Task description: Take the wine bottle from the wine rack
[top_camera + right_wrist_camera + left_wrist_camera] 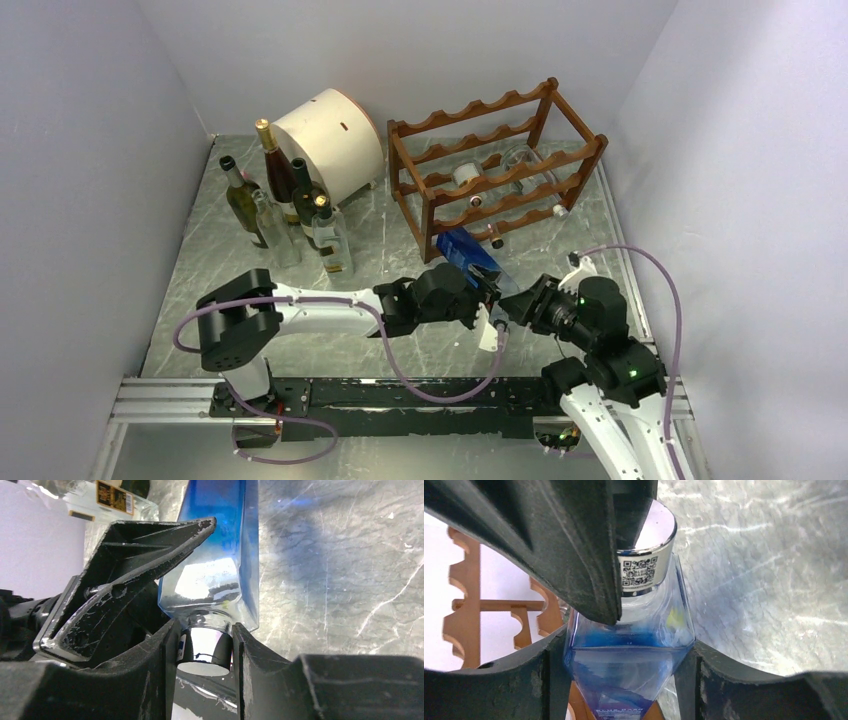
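Already off the rack (490, 170), the blue bottle (468, 253) is held up just in front of its bottom tier over the counter (350, 580). Its long axis runs from the rack toward the right arm, cap foremost. The right fingers (172, 645) are opening around the cap, while the left fingers (689, 675) press on both sides of the shoulder.

Top view: even, diffuse light from above, faint shadows, mild sheen on the marbled table (190, 290). Wrist views: close black fingers (484, 690) slightly soft; white glare on the bottle (205, 587) and its cap (651, 530); streaky tabletop reflections; wall (494, 570) overexposed.
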Robot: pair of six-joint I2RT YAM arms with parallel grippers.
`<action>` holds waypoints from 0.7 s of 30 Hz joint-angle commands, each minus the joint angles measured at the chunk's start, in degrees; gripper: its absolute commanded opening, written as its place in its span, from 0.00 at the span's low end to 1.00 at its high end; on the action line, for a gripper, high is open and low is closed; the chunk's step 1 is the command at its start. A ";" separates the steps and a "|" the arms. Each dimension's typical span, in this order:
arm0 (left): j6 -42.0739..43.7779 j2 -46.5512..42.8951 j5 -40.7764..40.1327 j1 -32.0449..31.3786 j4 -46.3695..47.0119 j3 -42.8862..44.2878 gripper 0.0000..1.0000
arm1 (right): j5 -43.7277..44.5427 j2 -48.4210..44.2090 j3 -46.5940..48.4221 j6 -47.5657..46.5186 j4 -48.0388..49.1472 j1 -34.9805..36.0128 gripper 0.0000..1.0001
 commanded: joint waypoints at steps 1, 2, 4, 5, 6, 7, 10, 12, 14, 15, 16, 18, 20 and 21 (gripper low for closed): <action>-5.39 -3.97 -2.66 -2.49 9.20 -2.17 0.09 | -2.79 -0.01 8.79 -2.61 3.62 0.69 0.49; -7.05 -4.53 -3.24 -3.03 10.07 -2.39 0.07 | -1.81 0.46 10.34 -3.09 3.42 0.71 0.60; -10.05 -5.49 -4.78 -4.00 11.91 -2.76 0.07 | 0.68 1.08 13.82 -4.14 3.26 0.78 0.73; -12.00 -6.02 -5.65 -4.40 12.82 -2.87 0.07 | 1.66 1.68 15.93 -4.87 3.44 0.74 0.78; -14.10 -6.91 -6.47 -4.69 13.54 -2.97 0.07 | 2.98 2.44 18.50 -5.77 3.31 0.74 0.82; -16.56 -7.82 -7.36 -4.96 14.21 -3.11 0.07 | 4.08 3.56 21.33 -6.62 3.15 0.73 0.85; -24.21 -10.41 -11.48 -5.14 15.21 -3.30 0.07 | 5.35 6.78 28.57 -9.61 3.71 0.77 0.88; -28.44 -12.90 -13.30 -5.14 15.39 -4.01 0.07 | 6.16 8.35 31.37 -11.70 4.00 0.74 0.89; -32.12 -15.52 -15.98 -5.13 14.91 -5.05 0.07 | 7.80 9.20 31.97 -13.48 4.19 0.75 0.90; -33.83 -16.97 -17.74 -5.14 14.25 -5.28 0.07 | 8.15 9.40 31.66 -13.85 4.41 0.78 0.90; -35.78 -18.24 -20.13 -5.09 13.26 -5.35 0.07 | 8.19 9.51 31.10 -14.11 4.78 0.74 0.91; -40.20 -20.96 -25.47 -5.14 10.76 -5.49 0.07 | 7.86 9.48 29.34 -14.09 5.86 0.74 0.91; -44.92 -23.66 -30.80 -4.98 7.75 -5.80 0.07 | 7.62 9.36 27.38 -13.65 7.04 0.74 0.92; -47.01 -24.86 -32.50 -4.71 5.53 -5.95 0.07 | 7.45 9.28 26.46 -13.45 7.61 0.73 0.92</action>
